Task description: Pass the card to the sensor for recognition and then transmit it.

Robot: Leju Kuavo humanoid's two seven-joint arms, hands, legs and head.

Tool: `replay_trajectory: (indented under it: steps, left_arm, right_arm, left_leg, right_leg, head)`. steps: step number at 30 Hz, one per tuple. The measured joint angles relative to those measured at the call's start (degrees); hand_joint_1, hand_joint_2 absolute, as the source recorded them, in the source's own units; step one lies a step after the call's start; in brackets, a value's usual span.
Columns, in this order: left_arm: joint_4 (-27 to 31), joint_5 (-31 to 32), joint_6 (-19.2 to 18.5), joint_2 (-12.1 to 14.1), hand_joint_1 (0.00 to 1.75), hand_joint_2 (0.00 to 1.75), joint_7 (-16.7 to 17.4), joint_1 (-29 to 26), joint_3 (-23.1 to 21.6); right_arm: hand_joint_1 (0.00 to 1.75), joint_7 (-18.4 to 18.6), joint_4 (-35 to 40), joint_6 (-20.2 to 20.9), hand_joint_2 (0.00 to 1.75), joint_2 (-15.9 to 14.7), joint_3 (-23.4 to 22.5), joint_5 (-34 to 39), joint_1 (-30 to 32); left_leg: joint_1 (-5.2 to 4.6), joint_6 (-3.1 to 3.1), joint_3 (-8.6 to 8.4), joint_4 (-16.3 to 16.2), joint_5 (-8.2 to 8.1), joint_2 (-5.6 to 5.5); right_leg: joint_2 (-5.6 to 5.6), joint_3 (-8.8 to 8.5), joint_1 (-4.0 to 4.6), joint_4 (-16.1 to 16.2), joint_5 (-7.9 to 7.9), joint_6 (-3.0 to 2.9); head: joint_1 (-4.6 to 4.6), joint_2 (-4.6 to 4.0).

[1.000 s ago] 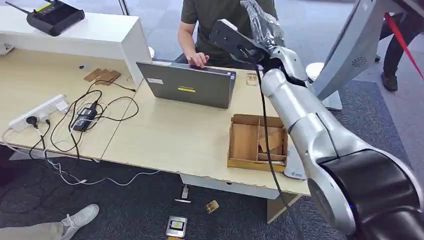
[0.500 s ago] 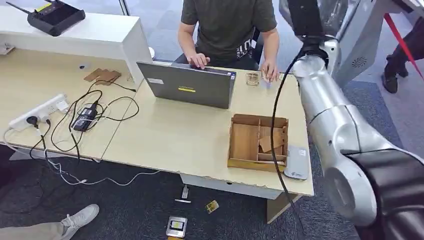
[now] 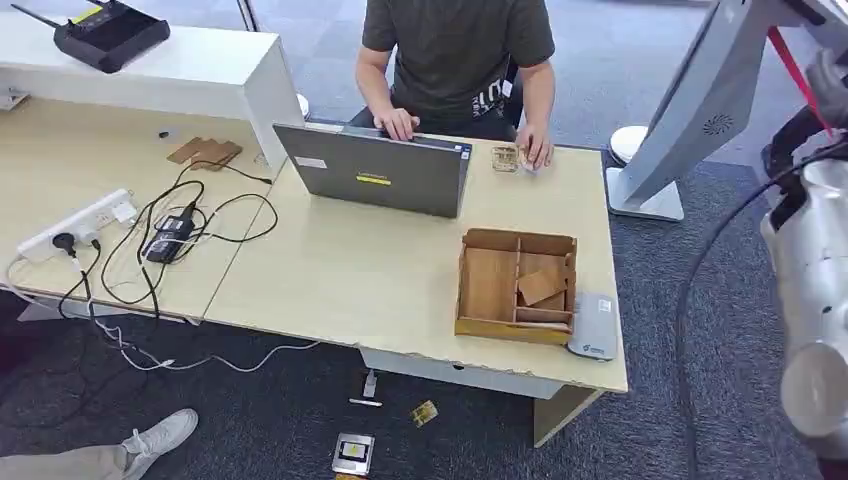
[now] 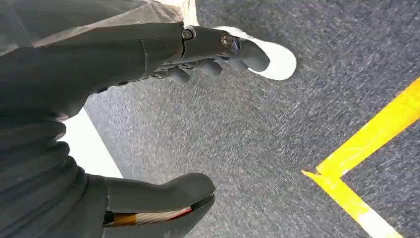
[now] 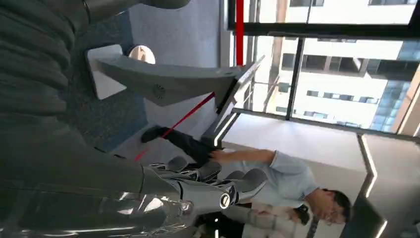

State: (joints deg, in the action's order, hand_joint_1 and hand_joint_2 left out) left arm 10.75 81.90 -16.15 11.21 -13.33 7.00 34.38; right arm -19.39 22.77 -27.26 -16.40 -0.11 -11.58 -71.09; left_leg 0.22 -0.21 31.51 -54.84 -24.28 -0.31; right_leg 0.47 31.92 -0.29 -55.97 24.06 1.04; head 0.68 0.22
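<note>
you're looking for a thin, light, stiff, slippery card (pinch its edges) in the wooden tray; left hand is hanging spread and empty, right hand holding nothing i can see.

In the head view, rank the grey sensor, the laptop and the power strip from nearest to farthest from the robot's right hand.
1. Grey sensor, at the table's near right corner.
2. Laptop, mid-table by the person.
3. Power strip, far left.

A grey open laptop stands at the far side of the light wooden desk, a seated person in a dark green T-shirt behind it. Tangled black cables lie left, beside a white power strip.
</note>
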Motion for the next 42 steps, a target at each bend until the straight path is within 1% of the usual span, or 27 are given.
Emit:
replay_trajectory:
  steps: [1,3,4,6,7,9,11,12,13,14,15,16,17,18,19,20,21,23,26,29,33,37,38,40,42]
  left_arm:
    - [0.0,-0.19,0.13,0.02,0.0,1.75,0.09,-0.16,0.17]
    - [0.0,-0.5,0.15,0.02,0.0,1.75,0.31,-0.52,0.65]
    - [0.0,-0.55,0.15,0.02,0.0,1.75,0.39,-0.77,0.87]
    - [0.0,-0.61,0.2,0.04,0.0,1.75,0.46,-0.88,1.18]
    - [0.0,-0.61,0.35,0.09,0.0,1.75,0.46,-0.83,1.38]
    - [0.0,-0.59,0.48,0.13,0.0,1.75,0.46,-0.82,1.55]
    - [0.0,-0.5,0.5,0.15,0.0,1.75,0.46,-0.89,1.81]
    - [0.0,-0.48,0.5,0.2,0.0,1.75,0.46,-0.91,1.9]
    - [-0.02,-0.48,0.5,0.22,0.0,1.75,0.44,-0.93,1.97]
    - [0.0,-0.46,0.5,0.28,0.0,1.75,0.41,-0.95,1.99]
    - [-0.02,-0.41,0.52,0.24,0.0,1.75,0.39,-0.84,2.01]
    - [-0.02,-0.37,0.57,0.28,0.0,1.75,0.37,-0.95,2.08]
    - [-0.02,-0.31,0.59,0.28,0.0,1.75,0.35,-0.66,2.23]
    - [-0.02,-0.3,0.59,0.31,0.0,1.75,0.37,-0.9,2.32]
    - [-0.02,-0.3,0.65,0.33,0.0,1.75,0.35,-0.78,2.34]
    - [-0.02,-0.3,0.68,0.28,0.0,1.75,0.35,-0.79,2.36]
    - [-0.02,-0.28,0.83,0.33,0.0,1.75,0.35,-0.68,2.4]
    - [-0.02,-0.2,1.07,0.2,0.0,1.75,0.37,-0.6,2.54]
    - [-0.02,0.11,1.25,0.15,0.0,1.75,0.39,-0.6,2.67]
    - [-0.02,0.61,1.33,0.13,0.0,1.75,0.33,-0.44,2.67]
    - [-0.02,1.01,1.33,0.13,0.0,1.75,0.31,-0.19,2.67]
    - [-0.02,1.34,1.16,0.11,0.0,1.75,0.33,0.11,2.64]
    - [-0.02,1.34,1.16,0.11,0.0,1.75,0.31,0.11,2.64]
    - [-0.02,1.58,1.07,0.11,0.0,1.75,0.33,0.22,2.64]
    - [-0.02,1.75,0.79,0.13,0.0,1.75,0.33,0.22,2.64]
  right_arm:
    - [0.0,0.02,-0.02,-0.17,1.75,-2.52,-0.95,1.34,1.14]
    - [0.0,-0.11,-0.04,-0.61,1.75,-6.11,-2.81,3.8,3.41]
    - [0.0,-0.28,-0.04,-0.81,1.75,-8.41,-3.93,4.84,4.55]
    - [0.0,-0.57,-0.07,-1.18,1.75,-11.34,-5.51,6.93,7.02]
    - [0.0,-0.5,-0.09,-1.6,1.75,-13.49,-6.38,7.93,8.38]
    - [0.0,0.0,-0.2,-2.23,1.75,-16.42,-8.2,9.55,11.24]
    - [0.0,0.39,-0.39,-2.23,1.75,-18.56,-9.55,10.66,13.25]
    - [0.0,0.7,-0.46,-2.23,1.75,-19.11,-10.22,11.19,14.41]
    - [0.0,1.05,-0.66,-2.25,1.75,-20.54,-11.17,12.0,16.6]
    - [0.0,1.31,-0.68,-2.32,1.75,-21.14,-11.59,12.3,17.75]
    - [0.0,1.93,-0.77,-2.69,1.75,-22.07,-12.37,12.89,19.6]
    - [0.0,2.19,-0.87,-2.93,1.75,-23.45,-13.03,13.22,20.98]
    - [0.0,2.8,-1.05,-3.04,1.75,-23.38,-13.63,13.81,22.79]
    - [0.0,3.1,-1.2,-3.21,1.75,-24.44,-14.23,14.07,23.93]
    - [0.0,3.67,-1.38,-3.19,1.75,-24.44,-14.66,14.38,25.17]
    - [0.0,4.05,-1.47,-3.15,1.75,-24.98,-15.04,14.38,26.48]
    - [0.0,5.83,-1.68,-2.67,1.75,-25.44,-15.84,14.04,29.21]
    - [0.0,8.31,-2.21,-1.83,1.75,-25.37,-16.87,13.22,34.5]
    - [0.0,9.05,-3.3,-0.94,1.75,-24.56,-17.75,11.93,40.52]
    - [0.0,9.18,-4.11,-0.04,1.75,-23.31,-18.36,10.51,44.88]
    - [0.0,9.29,-5.14,1.12,1.75,-21.55,-18.38,7.88,49.0]
    - [0.0,9.09,-5.97,2.62,1.75,-19.82,-18.36,4.61,51.65]
    - [0.0,9.07,-5.99,2.67,1.75,-19.78,-18.36,4.52,51.69]
    - [0.0,8.74,-6.54,3.7,1.75,-18.66,-18.31,2.48,53.06]
    - [0.0,9.27,-6.86,5.95,1.75,-17.52,-17.9,-1.35,53.73]
  left_leg:
    - [0.0,0.05,0.01,-0.02,-0.04,0.0]
    - [-0.01,0.07,0.02,-0.03,-0.05,-0.1]
    - [-0.01,0.1,0.03,-0.02,-0.11,-0.11]
    - [-0.03,0.1,-0.08,-0.04,-0.18,-0.04]
    - [-0.02,0.1,-0.06,-0.03,-0.21,-0.02]
    - [-0.03,0.17,-0.01,-0.02,-0.26,-0.09]
    - [-0.02,0.16,0.02,0.0,-0.31,-0.08]
    - [-0.02,0.17,-0.24,-0.04,-0.3,-0.04]
    - [-0.03,0.13,-0.24,-0.03,-0.36,-0.02]
    - [0.01,0.13,-0.38,-0.03,-0.37,0.15]
    - [-0.05,0.21,-0.27,0.02,-0.49,-0.09]
    - [0.01,0.23,-0.39,-0.06,-0.52,0.12]
    - [-0.01,0.17,-0.55,-0.09,-0.49,-0.02]
    - [-0.01,0.18,-0.33,0.01,-0.6,0.0]
    - [0.0,0.15,-0.67,-0.06,-0.57,0.07]
    - [0.02,0.11,-0.65,0.06,-0.71,0.0]
    - [0.04,0.08,-0.88,0.04,-0.73,0.04]
    - [0.15,0.08,-0.93,0.04,-0.78,-0.15]
    - [0.08,0.08,-0.92,0.08,-0.79,-0.18]
    - [0.1,0.07,-0.94,0.08,-0.8,-0.16]
    - [0.1,0.06,-0.95,0.09,-0.81,-0.15]
    - [0.11,0.06,-0.96,0.1,-0.81,-0.13]
    - [0.11,0.06,-0.96,0.1,-0.81,-0.13]
    - [0.09,0.06,-0.96,0.1,-0.8,-0.13]
    - [0.11,0.06,-0.96,0.1,-0.81,-0.11]
  right_leg:
    - [-0.03,-0.02,-0.01,0.01,0.02,0.02]
    - [-0.14,-0.07,-0.02,0.02,0.08,0.08]
    - [-0.13,-0.05,-0.02,0.01,0.08,0.09]
    - [-0.07,-0.04,-0.03,0.04,0.08,0.09]
    - [-0.01,-0.13,-0.03,0.04,0.09,0.09]
    - [-0.05,-0.19,-0.03,0.03,0.18,0.21]
    - [-0.04,-0.23,-0.03,0.01,0.21,0.17]
    - [-0.02,-0.11,-0.02,0.06,0.23,0.19]
    - [0.03,-0.24,-0.04,0.04,0.26,0.19]
    - [0.14,-0.28,-0.01,0.09,0.26,0.19]
    - [-0.05,-0.4,-0.04,0.01,0.42,0.18]
    - [0.06,-0.49,0.0,0.09,0.36,0.18]
    - [0.04,-0.43,-0.02,0.04,0.47,0.11]
    - [0.0,-0.64,0.04,-0.03,0.56,0.12]
    - [0.06,-0.59,0.0,0.0,0.51,0.07]
    - [0.02,-0.78,0.07,-0.02,0.68,0.1]
    - [0.02,-0.93,0.07,0.04,0.69,0.09]
    - [-0.16,-1.16,0.17,0.09,0.81,0.07]
    - [-0.16,-1.09,0.05,0.03,0.81,0.07]
    - [-0.16,-1.09,0.12,0.03,0.86,0.0]
    - [-0.16,-1.08,0.11,0.01,0.93,-0.01]
    - [-0.16,-1.1,0.13,0.0,0.93,-0.01]
    - [-0.16,-1.1,0.13,0.01,0.93,-0.01]
    - [-0.16,-1.1,0.09,0.0,0.94,0.0]
    - [-0.15,-1.12,0.13,0.0,0.93,-0.01]
  head:
    - [-0.02,0.0]
    - [-0.05,0.0]
    - [-0.09,0.0]
    - [-0.02,0.0]
    - [-0.02,0.0]
    - [-0.02,0.0]
    - [-0.09,0.0]
    - [0.04,0.0]
    - [-0.02,-0.02]
    - [0.07,0.0]
    - [-0.11,0.0]
    - [0.04,0.0]
    - [-0.02,-0.02]
    - [0.04,0.0]
    - [0.0,0.0]
    - [0.09,0.0]
    - [0.09,0.0]
    - [-0.04,0.0]
    - [0.04,0.0]
    - [0.02,0.0]
    - [0.04,0.0]
    - [0.02,0.0]
    - [0.02,0.0]
    - [0.04,0.0]
    - [0.0,0.0]
